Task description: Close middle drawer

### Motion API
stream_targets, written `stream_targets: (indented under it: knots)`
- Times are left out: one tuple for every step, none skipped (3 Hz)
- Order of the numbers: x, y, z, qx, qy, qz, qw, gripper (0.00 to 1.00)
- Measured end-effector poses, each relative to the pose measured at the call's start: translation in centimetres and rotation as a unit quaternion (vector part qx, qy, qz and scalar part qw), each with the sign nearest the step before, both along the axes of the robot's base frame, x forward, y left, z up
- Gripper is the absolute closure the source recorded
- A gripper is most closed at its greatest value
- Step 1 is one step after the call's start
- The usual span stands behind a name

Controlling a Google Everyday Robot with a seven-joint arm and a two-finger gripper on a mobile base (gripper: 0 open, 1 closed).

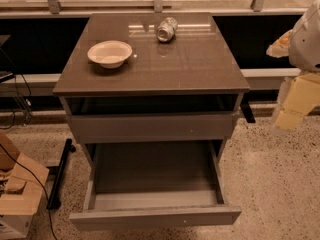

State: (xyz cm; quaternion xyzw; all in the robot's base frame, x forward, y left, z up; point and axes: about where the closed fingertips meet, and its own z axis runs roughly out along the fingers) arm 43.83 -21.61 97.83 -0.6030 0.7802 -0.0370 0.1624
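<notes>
The end effector (292,106) hangs low at the right side, near the top right corner of the cabinet but not touching it. It is wide open and holds nothing. To its left, the top drawer (150,127) sticks out a little bit. Under that, the middle drawer (155,217) is pulled far out, and its grey floor looks bare. Up on the brown tabletop (200,69) sit a white bowl (110,53) and a can (166,29) lying on its side. A cardboard box (20,194) sits on the floor at the far left.
</notes>
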Motion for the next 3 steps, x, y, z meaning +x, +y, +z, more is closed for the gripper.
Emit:
stream_targets:
  knots:
    - [-0.8, 0.8, -2.0, 0.023, 0.01, 0.007, 0.9997, 0.35]
    - [-2.1, 1.7, -7.2, 0.071, 0.034, 0.022, 0.9966, 0.58]
    - [-2.4, 2.9, -13.5, 0.121, 0.05, 0.038, 0.9906, 0.8]
